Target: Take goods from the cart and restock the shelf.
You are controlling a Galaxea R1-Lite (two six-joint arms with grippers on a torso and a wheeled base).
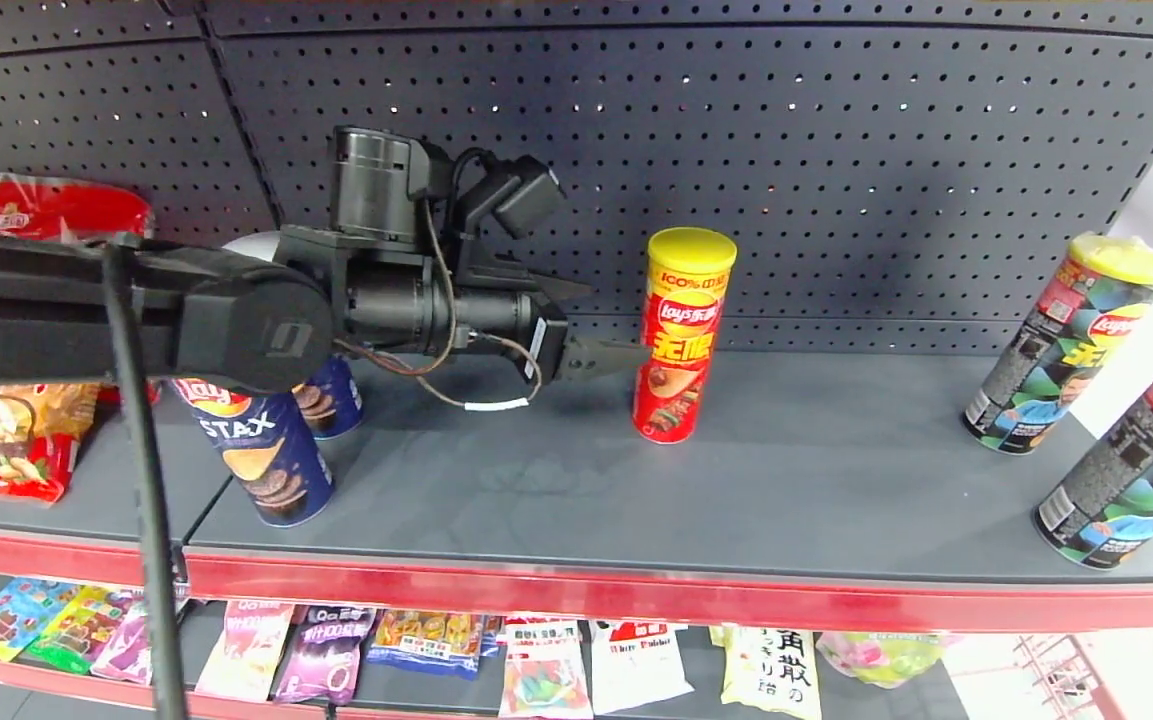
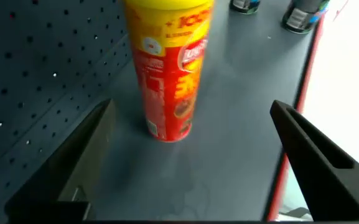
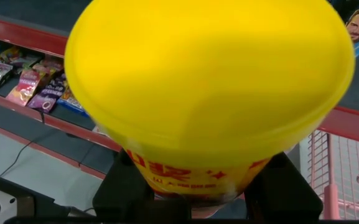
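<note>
A red chips can with a yellow lid (image 1: 682, 338) stands upright on the grey shelf board (image 1: 756, 500), near the pegboard back. My left gripper (image 1: 604, 357) hovers just left of it, open, fingertip close to the can's side. In the left wrist view the can (image 2: 170, 68) stands beyond the spread fingers (image 2: 73, 168), with nothing between them. My right gripper (image 3: 207, 202) is shut on a second red can with a yellow lid (image 3: 210, 81), held upright below the shelf's red front edge (image 3: 353, 118).
Two dark blue cans (image 1: 266, 455) stand at the left of the board, two black-and-green cans (image 1: 1061, 350) stand at the right. Snack bags (image 1: 1, 440) lie far left, and more lie on the lower shelf (image 1: 536, 670). A red wire cart frame (image 3: 347, 180) shows beside the held can.
</note>
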